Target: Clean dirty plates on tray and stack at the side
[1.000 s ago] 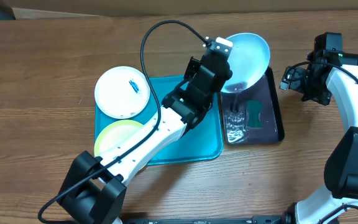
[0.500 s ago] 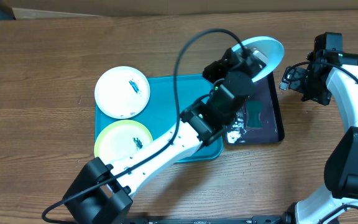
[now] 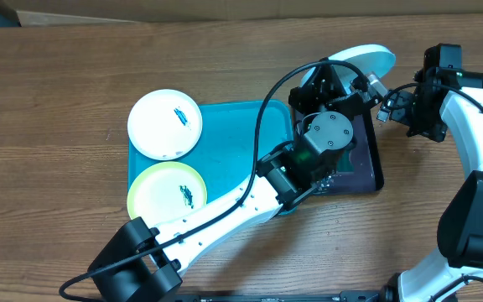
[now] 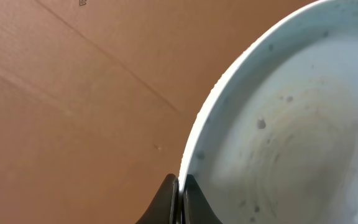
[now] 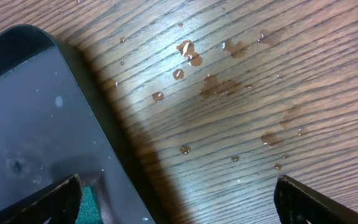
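The left pincer [image 4: 180,186] is clamped shut on the rim of a pale mint plate [image 4: 291,124], holding it tilted in the air above the far end of the black tray [image 3: 374,164]. The white plate [image 3: 165,123] lies over the teal tray's [image 3: 250,134] far left corner, and the yellow-green plate [image 3: 167,194] over its near left corner. The right pincer [image 5: 179,199] hangs wide open and empty over the wet tabletop [image 5: 241,137], just right of the black tray.

Left arm [image 3: 225,210]: white links, black joints, looping black cable [image 3: 256,138], black fingers [image 4: 164,202].
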`<control>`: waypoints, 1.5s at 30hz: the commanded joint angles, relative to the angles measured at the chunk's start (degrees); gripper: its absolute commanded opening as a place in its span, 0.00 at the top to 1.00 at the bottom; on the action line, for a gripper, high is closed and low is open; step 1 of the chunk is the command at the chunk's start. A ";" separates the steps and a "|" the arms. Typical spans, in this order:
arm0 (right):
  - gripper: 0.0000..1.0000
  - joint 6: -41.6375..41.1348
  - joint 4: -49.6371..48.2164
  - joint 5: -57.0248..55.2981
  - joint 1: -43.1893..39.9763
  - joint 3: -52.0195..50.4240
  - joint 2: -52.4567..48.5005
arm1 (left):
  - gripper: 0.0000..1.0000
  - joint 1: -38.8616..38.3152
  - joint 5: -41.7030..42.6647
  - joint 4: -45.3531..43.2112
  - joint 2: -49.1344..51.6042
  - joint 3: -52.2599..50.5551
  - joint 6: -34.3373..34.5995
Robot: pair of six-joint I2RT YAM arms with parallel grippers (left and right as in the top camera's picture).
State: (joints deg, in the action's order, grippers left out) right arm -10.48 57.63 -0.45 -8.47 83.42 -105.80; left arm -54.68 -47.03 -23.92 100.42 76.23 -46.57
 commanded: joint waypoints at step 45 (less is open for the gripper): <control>0.00 -0.17 -0.31 -0.35 0.20 0.48 0.79 | 0.96 2.43 -2.01 8.57 0.00 1.29 16.17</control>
State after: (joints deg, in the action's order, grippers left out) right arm -10.46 57.63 -0.45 -8.47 83.42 -105.80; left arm -52.03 -48.69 -16.40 100.42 76.23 -35.86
